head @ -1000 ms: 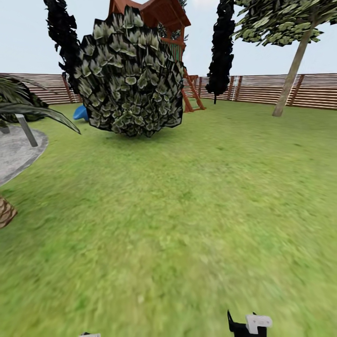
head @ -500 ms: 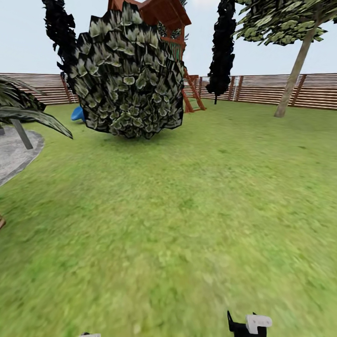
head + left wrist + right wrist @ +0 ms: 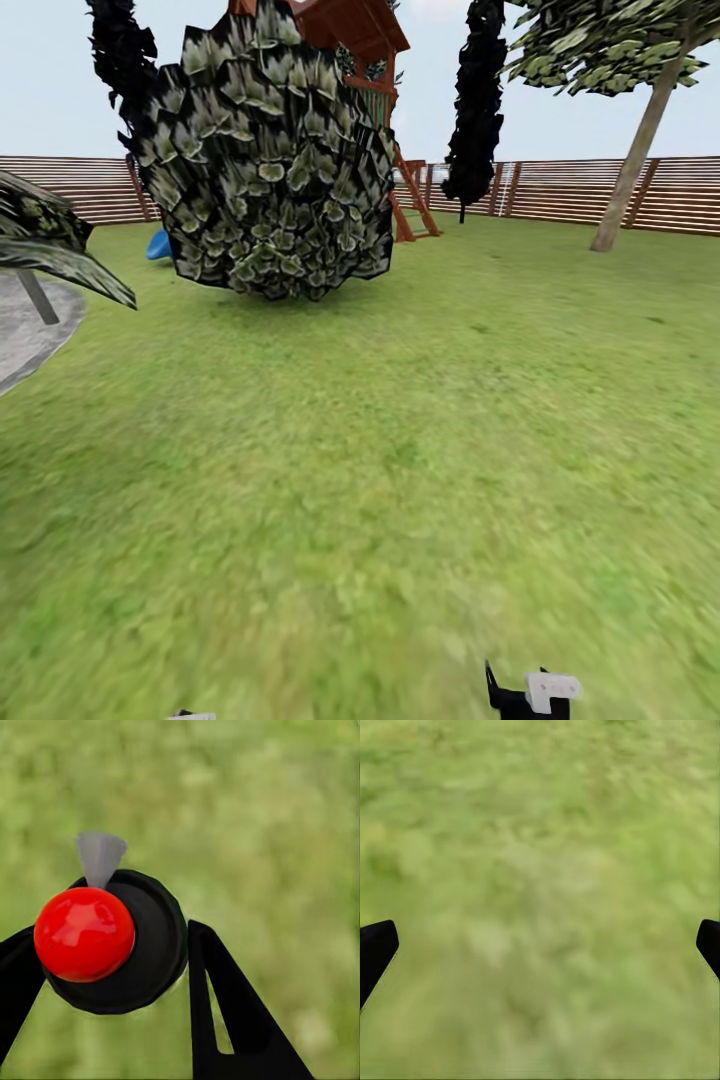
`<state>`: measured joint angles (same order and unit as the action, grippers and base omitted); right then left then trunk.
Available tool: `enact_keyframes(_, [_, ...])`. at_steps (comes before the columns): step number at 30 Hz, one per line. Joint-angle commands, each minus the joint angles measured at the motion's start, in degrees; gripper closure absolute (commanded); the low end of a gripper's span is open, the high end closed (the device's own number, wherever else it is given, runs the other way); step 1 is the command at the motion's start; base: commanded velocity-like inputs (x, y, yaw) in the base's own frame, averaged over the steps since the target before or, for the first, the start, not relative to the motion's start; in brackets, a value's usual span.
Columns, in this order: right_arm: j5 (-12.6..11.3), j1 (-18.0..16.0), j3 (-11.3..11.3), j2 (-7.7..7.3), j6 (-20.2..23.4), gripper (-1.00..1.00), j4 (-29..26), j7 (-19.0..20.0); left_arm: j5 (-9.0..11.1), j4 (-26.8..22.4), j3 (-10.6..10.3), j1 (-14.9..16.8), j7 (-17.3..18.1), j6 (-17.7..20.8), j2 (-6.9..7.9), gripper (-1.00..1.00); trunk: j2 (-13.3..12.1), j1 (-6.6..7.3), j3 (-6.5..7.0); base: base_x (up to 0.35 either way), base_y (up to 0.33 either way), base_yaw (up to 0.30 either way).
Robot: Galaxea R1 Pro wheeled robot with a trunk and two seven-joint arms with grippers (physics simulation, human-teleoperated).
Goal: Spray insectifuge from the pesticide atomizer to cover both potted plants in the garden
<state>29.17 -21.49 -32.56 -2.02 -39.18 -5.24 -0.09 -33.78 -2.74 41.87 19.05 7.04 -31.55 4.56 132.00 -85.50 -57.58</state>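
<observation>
In the left wrist view my left gripper [image 3: 112,937] is shut on the pesticide atomizer [image 3: 142,945], a round black body with a glossy red ball [image 3: 84,934] and a grey nozzle [image 3: 100,856], held over grass. My right gripper [image 3: 546,945] is open above bare lawn, with only its black fingertips [image 3: 376,949] showing at the frame's sides. A bit of my right arm [image 3: 530,692] shows at the lower edge of the head view. The two potted plants are out of view.
Green lawn [image 3: 400,480] stretches ahead. A large round dark bush [image 3: 265,170] stands in front at the left, with a red wooden play tower [image 3: 360,40] behind it. The brown slatted fence [image 3: 600,190], a leaning tree [image 3: 630,170], a palm frond [image 3: 50,250] and the grey patio [image 3: 25,335] edge the view.
The camera has moved straight forward: bush, patio and palm frond slid left and the scaly palm trunk left the picture. Both arms sit as before.
</observation>
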Motion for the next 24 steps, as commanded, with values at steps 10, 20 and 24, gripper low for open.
enact_keyframes(10, [0.54, -0.04, -0.48, 0.00, -0.19, -1.00, 0.06, -0.01, -0.06, 0.01, 0.50, 0.02, 0.43, -0.12, 0.01, 1.00, 0.02, -0.02, -0.05, 0.338, 0.000, 0.000])
enact_keyframes(20, [0.54, -0.04, -0.48, 0.00, -0.19, -1.00, 0.06, 0.00, -0.06, 0.01, 0.50, 0.02, 0.43, -0.14, 0.01, 1.00, 0.02, -0.02, -0.05, 0.338, 0.000, 0.000])
enact_keyframes(24, [0.54, -0.04, -0.48, 0.00, -0.19, -1.00, 0.06, -0.02, -0.06, 0.01, 0.50, 0.02, 0.43, -0.17, 0.01, 1.00, 0.02, -0.02, -0.05, 0.338, 0.000, 0.000])
